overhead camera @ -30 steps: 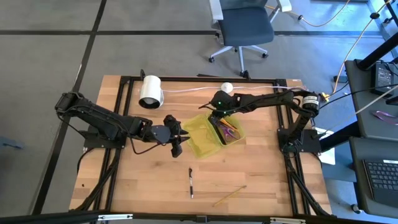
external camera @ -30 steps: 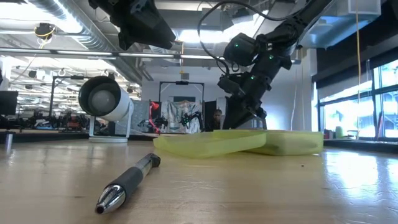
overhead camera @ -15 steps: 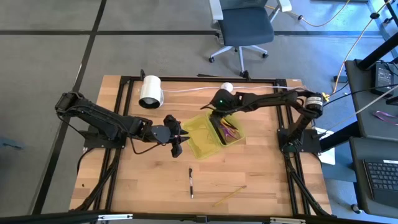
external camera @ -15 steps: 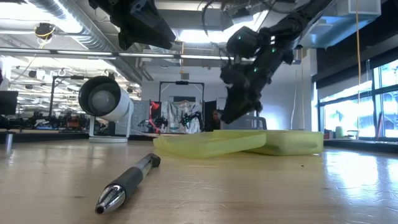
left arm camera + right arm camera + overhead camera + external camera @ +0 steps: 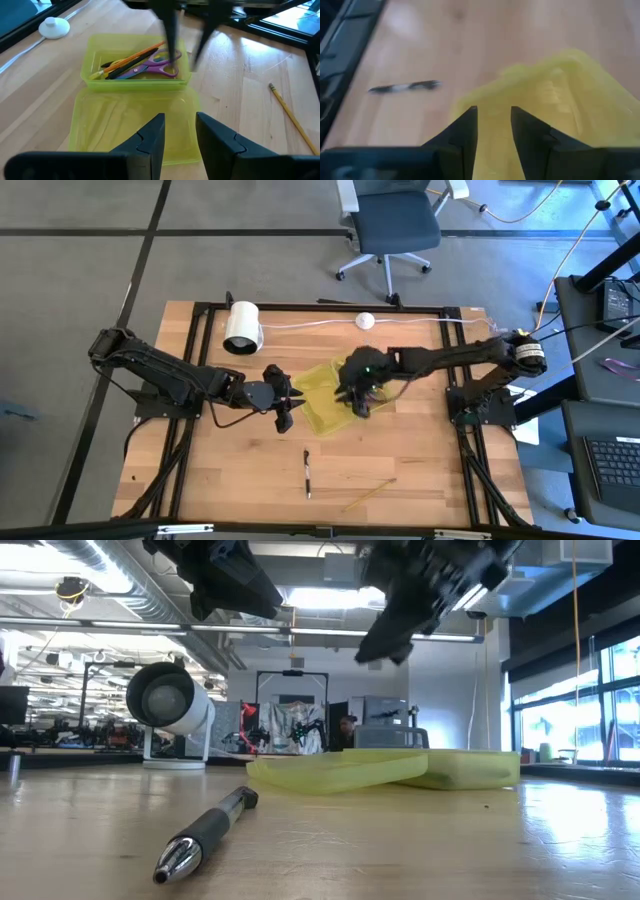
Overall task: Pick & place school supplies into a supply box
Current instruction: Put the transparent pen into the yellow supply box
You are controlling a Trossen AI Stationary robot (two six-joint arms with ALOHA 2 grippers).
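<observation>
a white lamp with a tilted cylinder shade stands near the far left corner of the wooden worktop (image 5: 230, 470), its open end toward the near edge. a small white round puck (image 5: 365, 321) sits at the far edge, a white cable running from it. beyond the worktop stands what looks like a grey office chair (image 5: 392, 225) on the floor.

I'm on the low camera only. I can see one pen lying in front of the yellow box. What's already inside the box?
Observer: Purple-handled scissors and an orange pencil lie in the box's deep half.
Operator: Anything else out on the table?
Observer: Yes, a yellow pencil, beside the pen on the right arm's side.
Operator: Is the right claw carrying anything?
Observer: No. The right claw is open and empty above the box.
</observation>
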